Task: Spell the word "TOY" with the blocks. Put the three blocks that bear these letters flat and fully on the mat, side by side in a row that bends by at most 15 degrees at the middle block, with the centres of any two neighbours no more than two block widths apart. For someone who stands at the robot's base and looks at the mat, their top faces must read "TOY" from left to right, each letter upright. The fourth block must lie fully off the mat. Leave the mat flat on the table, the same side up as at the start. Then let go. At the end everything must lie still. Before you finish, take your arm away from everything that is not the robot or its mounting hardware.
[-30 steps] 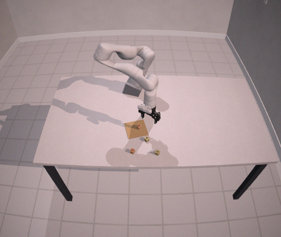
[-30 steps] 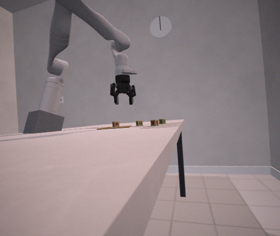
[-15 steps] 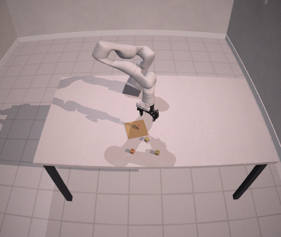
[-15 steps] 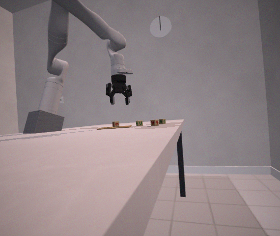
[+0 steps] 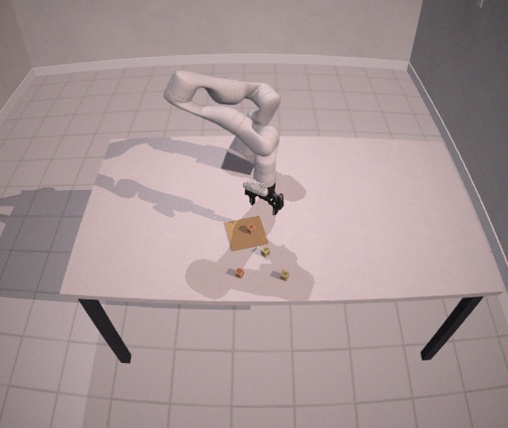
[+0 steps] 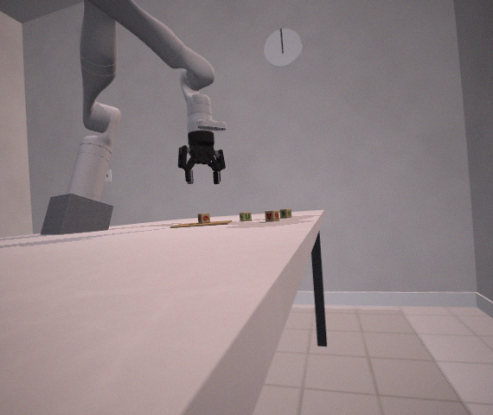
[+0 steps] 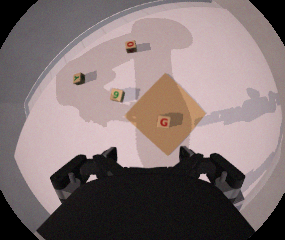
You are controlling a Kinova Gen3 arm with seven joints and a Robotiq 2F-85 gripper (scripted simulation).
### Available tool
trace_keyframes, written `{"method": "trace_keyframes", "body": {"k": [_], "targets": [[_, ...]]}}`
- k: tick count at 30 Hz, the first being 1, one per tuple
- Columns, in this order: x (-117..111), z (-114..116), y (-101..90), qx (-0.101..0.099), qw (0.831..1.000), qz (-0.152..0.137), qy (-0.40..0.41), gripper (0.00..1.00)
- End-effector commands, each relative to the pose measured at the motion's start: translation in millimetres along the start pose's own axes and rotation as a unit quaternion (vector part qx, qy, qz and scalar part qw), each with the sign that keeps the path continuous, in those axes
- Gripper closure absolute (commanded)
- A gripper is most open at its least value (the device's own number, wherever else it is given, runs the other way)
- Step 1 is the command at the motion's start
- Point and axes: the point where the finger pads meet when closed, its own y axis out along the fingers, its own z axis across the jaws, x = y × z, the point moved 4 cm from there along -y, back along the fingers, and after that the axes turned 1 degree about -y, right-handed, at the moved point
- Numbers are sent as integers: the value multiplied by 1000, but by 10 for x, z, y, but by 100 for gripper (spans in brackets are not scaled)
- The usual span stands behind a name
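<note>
An orange-brown mat (image 5: 245, 233) lies flat on the table, turned like a diamond. One block with a red letter (image 5: 249, 227) sits on it, also in the wrist view (image 7: 164, 122) and in the side view (image 6: 203, 218). A block with a green letter (image 5: 265, 251) lies just off the mat's near corner (image 7: 117, 95). A second red-letter block (image 5: 239, 272) and a second green-letter block (image 5: 284, 275) lie nearer the table's front edge. Most of the letters are large enough to read in the wrist view. My gripper (image 5: 264, 202) (image 6: 201, 173) hangs open and empty well above the table, behind the mat.
The arm's grey base (image 6: 76, 213) stands at the table's back. The table's front edge (image 5: 282, 299) is close to the two front blocks.
</note>
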Motion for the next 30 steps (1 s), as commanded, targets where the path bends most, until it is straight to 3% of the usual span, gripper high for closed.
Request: {"method": "trace_keyframes", "body": {"k": [1,2,30], "targets": [[-9,9,-8,0,1000,1,1,0],[66,112,-11,0,1000,1,2,0],[207,293,-16,0,1000,-1,2,0]]}}
